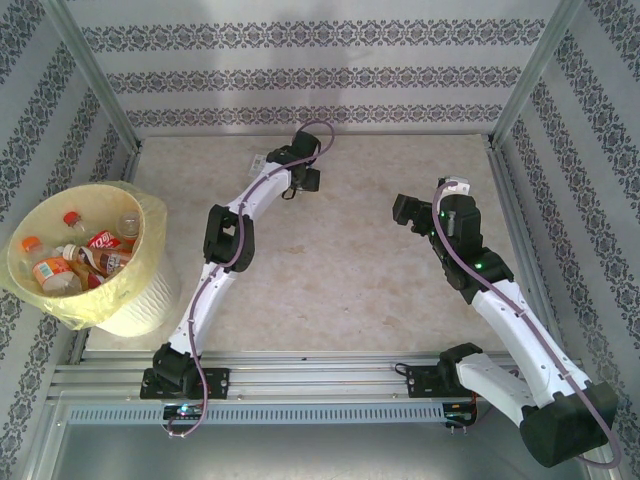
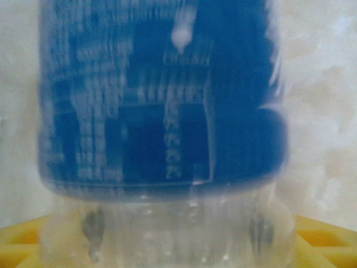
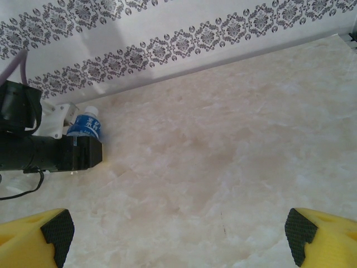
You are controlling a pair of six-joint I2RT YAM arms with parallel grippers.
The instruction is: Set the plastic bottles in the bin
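Observation:
A clear bottle with a blue label (image 2: 162,100) lies at the back of the table by the wall. My left gripper (image 2: 173,245) is closing on it, its yellow fingers (image 2: 22,243) against the bottle's sides. In the right wrist view the same bottle (image 3: 85,126) with its white cap pokes out of the black left gripper (image 3: 78,153). In the top view the left gripper (image 1: 305,182) reaches far back. My right gripper (image 1: 408,212) hovers open over bare table, its fingertips (image 3: 56,229) wide apart. The bin (image 1: 150,215) stands at the left and holds several bottles (image 1: 75,255).
Patterned walls (image 1: 300,75) close the back and both sides, with metal posts (image 1: 95,75) at the corners. A slotted metal rail (image 1: 300,375) carries both arm bases along the near edge. The marble tabletop (image 1: 340,260) lies between the arms.

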